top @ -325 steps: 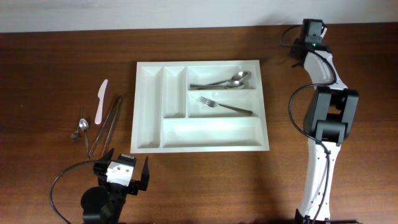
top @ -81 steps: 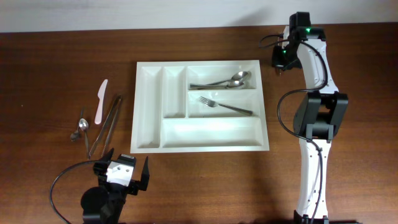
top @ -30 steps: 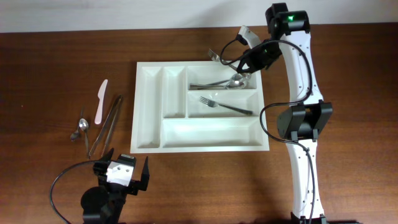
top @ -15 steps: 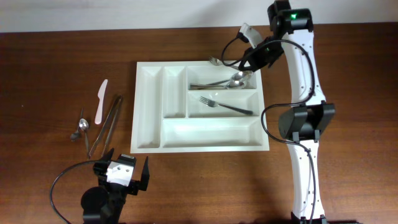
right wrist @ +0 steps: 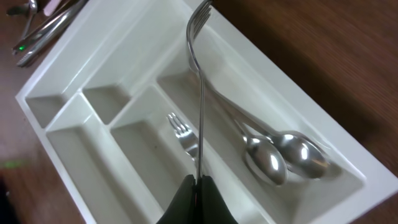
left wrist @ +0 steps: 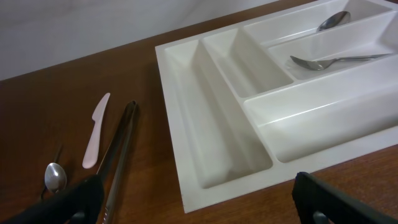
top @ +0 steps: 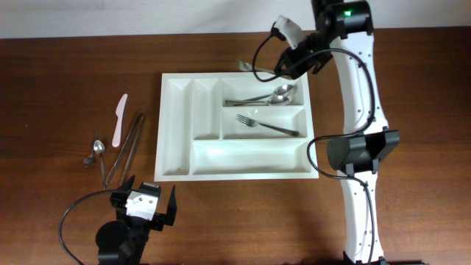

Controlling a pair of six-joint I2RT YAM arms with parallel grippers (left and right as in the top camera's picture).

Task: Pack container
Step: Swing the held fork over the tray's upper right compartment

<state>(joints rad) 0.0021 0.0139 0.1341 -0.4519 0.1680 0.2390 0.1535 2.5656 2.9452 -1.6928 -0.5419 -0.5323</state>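
Over the far rim of the tray point(top: 250, 156), the right claw point(top: 280, 71) is pinched shut on the handle of a fork point(top: 254, 68). A second ago that fork hung over the far right compartment, where two spoons point(top: 280, 94) lie. Now it has drifted farther and left, with its tines past the rim. We judge it is being lined up, since it is not yet set down. The middle compartment, which holds a second fork point(top: 266, 126), looks the likely home. The tray sits mid-table. The left claw point(top: 145, 197) waits wide open at the near edge. A knife point(top: 119, 118) and tongs point(top: 126, 146) are left of the tray, unpacked.
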